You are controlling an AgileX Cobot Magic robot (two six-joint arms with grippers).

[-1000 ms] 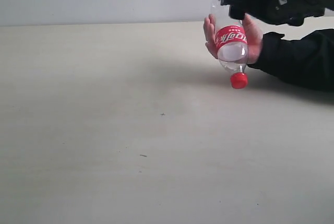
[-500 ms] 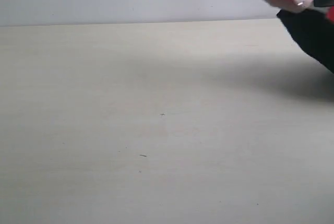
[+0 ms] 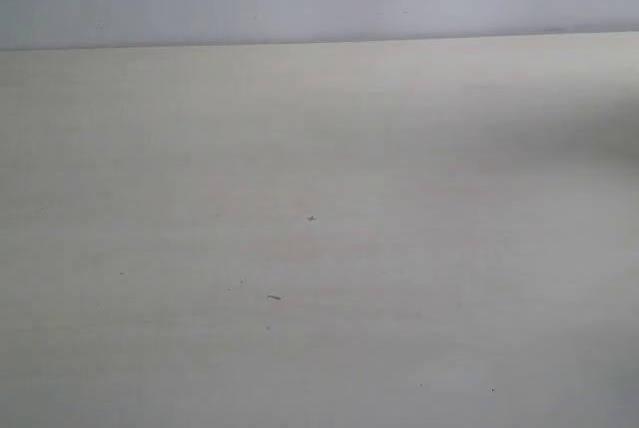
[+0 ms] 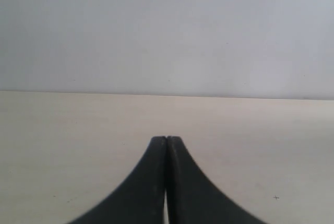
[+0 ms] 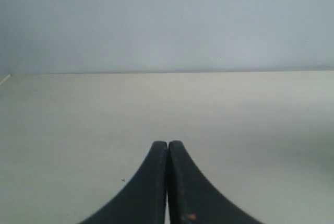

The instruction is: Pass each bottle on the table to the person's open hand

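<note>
Both pairs of fingers are pressed together on nothing, the left fingers (image 4: 151,182) and the right fingers (image 5: 151,182) each well above the pale beige, matte worktop (image 3: 319,149), which is marked by a few tiny dark specks (image 3: 312,217). No bottle and no open hand shows in any view, so I cannot tell where they are or how a bottle looks; the handing-over seems done or paused. Should a bottle appear, the nearer arm should spread its fingers before reaching, grip the body squarely, and release only over a waiting palm.
</note>
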